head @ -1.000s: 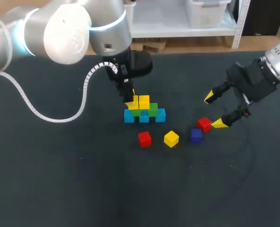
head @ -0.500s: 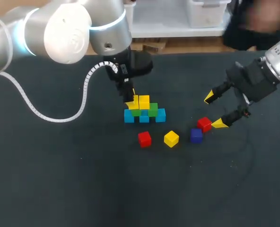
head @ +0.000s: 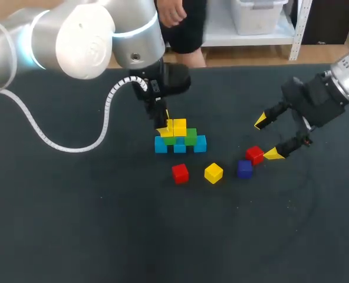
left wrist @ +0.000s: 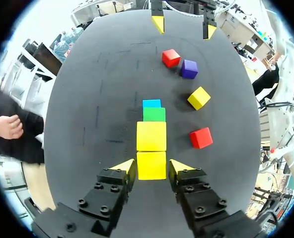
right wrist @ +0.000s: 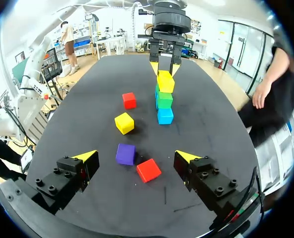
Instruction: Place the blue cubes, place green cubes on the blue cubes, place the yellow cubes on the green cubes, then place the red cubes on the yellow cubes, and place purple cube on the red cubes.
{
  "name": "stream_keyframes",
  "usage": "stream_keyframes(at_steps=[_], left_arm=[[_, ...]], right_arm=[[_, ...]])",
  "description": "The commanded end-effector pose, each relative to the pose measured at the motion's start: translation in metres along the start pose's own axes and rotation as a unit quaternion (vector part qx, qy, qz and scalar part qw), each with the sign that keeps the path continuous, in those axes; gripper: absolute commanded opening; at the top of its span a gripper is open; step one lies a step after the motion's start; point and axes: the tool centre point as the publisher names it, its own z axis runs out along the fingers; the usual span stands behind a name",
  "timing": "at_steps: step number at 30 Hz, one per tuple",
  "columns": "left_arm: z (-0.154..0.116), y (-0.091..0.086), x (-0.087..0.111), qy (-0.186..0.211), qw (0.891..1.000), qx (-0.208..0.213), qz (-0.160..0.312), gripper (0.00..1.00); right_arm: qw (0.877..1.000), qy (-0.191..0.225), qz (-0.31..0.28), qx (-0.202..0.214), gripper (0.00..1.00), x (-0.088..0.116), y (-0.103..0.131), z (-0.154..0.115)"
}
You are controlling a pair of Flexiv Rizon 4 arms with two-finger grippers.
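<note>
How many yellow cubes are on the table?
3. Two yellow cubes sit side by side atop the green cubes, one at the left gripper; the third lies loose beside a red cube.

A tiered pile (head: 180,138) stands mid-surface (head: 74,224): three cubes form the bottom row (head: 180,147), two the middle row (head: 190,137), and on top a free cube (head: 180,126) sits beside the released cube (left wrist: 151,166), still between the fingers of the left pincer (left wrist: 152,167). Before the pile lies a front pair (head: 213,173). Farther right a close pair (head: 244,169) sits just beside one fingertip of the spread right pincer (head: 266,138).
</note>
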Motion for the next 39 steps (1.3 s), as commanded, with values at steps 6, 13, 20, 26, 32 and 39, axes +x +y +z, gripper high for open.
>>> stream_keyframes(at_steps=[6,13,20,26,32,39], left_arm=[[-0.004,0.0,0.001,0.0,1.0,0.002,-0.003,0.69],[-0.031,-0.014,0.012,-0.019,1.0,-0.019,-0.013,1.0],[-0.057,-0.037,0.041,-0.094,0.995,-0.035,-0.002,1.0],[-0.069,-0.054,0.069,-0.135,0.99,-0.027,0.025,1.0],[-0.07,-0.067,0.103,-0.171,0.985,-0.014,0.016,1.0],[-0.081,-0.076,0.127,-0.173,0.985,-0.008,0.013,1.0]], right_arm=[[1.0,-0.001,0.0,-0.001,1.0,0.0,-0.001,0.001],[1.0,-0.001,0.0,-0.001,1.0,0.0,-0.001,0.001],[1.0,-0.001,0.0,-0.001,1.0,0.0,-0.001,0.001],[1.0,-0.001,0.0,-0.001,1.0,0.0,-0.001,0.001],[1.0,-0.001,0.0,-0.001,1.0,0.0,-0.001,0.001],[1.0,-0.001,0.0,-0.001,1.0,0.0,-0.001,0.001]])
